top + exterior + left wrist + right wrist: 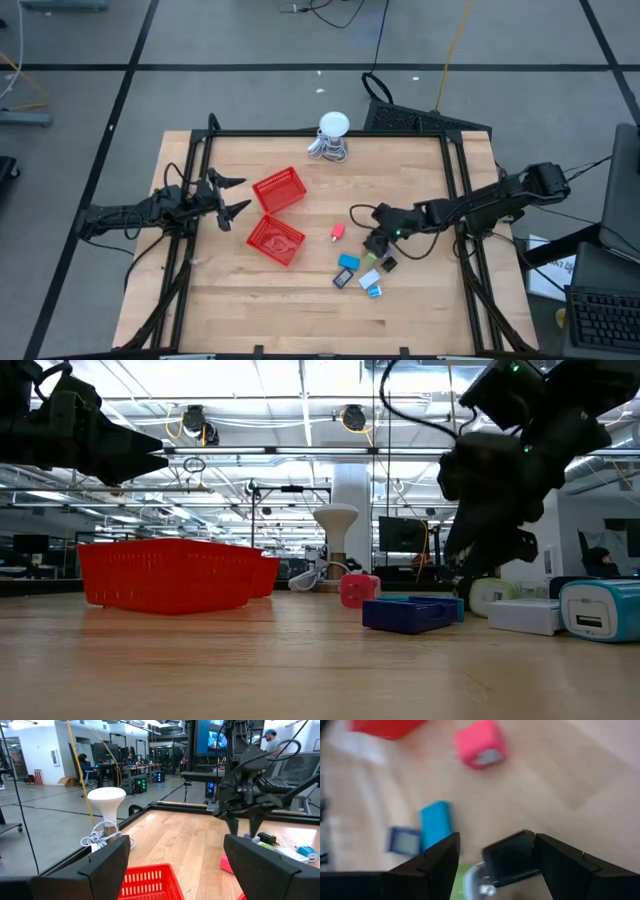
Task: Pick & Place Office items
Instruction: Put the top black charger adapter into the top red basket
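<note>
Smooth wooden table (420,310), red mesh-plastic baskets (279,190)

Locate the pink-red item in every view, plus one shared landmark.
High: pink-red item, table centre, right of the red baskets.
Low: mid-picture, right of the baskets.
Left wrist: pink sliver by a basket, probably it.
Right wrist: upper middle, beyond the right gripper.
Landmark: the baskets.

A pale butcher-block wooden table (240,300) with a black frame carries two red mesh plastic baskets (278,190), touching corner to corner left of centre. Behind them stands a white round-headed gadget with coiled cable (333,137). To the baskets' right lies a small pink-red block (337,234), then a cluster of tiny blue, white, green and black pieces (361,275)
</note>
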`<action>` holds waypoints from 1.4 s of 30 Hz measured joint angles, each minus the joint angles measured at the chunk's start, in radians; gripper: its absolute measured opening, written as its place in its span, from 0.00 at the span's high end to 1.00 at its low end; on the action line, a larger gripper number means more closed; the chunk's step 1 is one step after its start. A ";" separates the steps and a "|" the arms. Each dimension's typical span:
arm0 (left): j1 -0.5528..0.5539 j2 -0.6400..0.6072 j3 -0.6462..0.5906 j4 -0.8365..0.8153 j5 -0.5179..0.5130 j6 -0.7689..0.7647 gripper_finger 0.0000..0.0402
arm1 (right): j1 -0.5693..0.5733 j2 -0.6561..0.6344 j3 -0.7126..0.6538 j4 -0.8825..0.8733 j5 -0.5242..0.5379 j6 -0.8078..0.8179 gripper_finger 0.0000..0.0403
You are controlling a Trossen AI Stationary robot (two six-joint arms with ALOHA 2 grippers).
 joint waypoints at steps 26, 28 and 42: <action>0.000 0.000 0.000 0.000 0.000 0.000 0.20 | 0.046 -0.004 0.001 -0.003 0.095 -1.070 0.40; 0.000 0.000 0.000 0.000 0.000 0.000 0.21 | 0.044 -0.004 0.001 -0.026 0.098 -1.113 0.40; 0.000 0.000 0.000 0.000 0.000 0.000 0.22 | 0.046 0.147 0.006 0.098 0.171 -1.117 0.40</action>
